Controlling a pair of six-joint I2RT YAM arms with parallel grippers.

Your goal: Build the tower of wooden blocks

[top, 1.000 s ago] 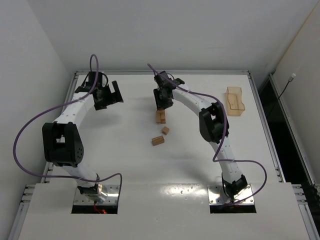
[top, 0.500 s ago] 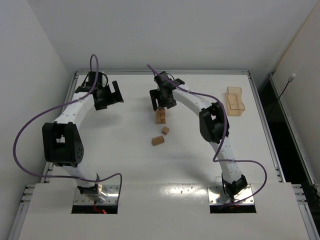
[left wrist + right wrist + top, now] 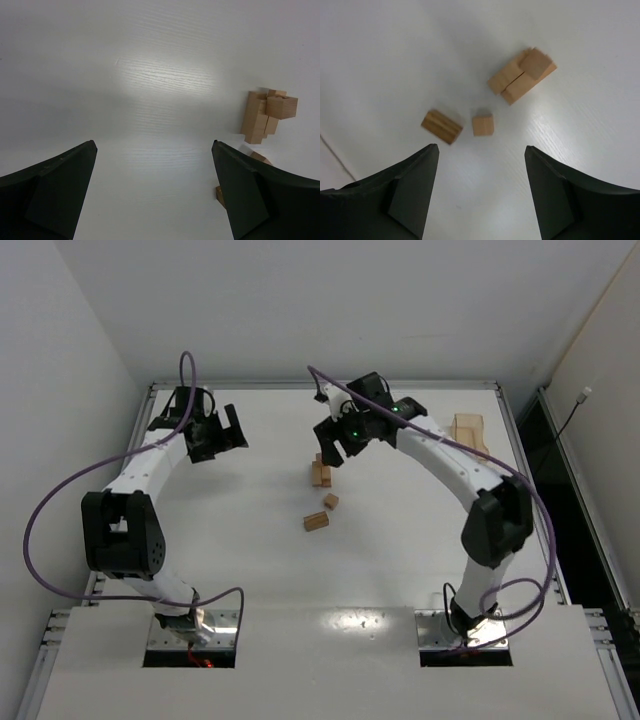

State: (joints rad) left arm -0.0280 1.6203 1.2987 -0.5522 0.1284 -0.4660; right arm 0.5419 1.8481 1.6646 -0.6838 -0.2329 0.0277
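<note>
Our right tool [image 3: 481, 148] gapes empty; we should squarely straddle the small cube [image 3: 483, 125] near the tower [image 3: 520, 80], leaving the tower untouched.

Pale wood block tower [image 3: 321, 472] standing upper centre; small cube [image 3: 330, 501], grained block [image 3: 316, 521] loose just below, apart.
</note>
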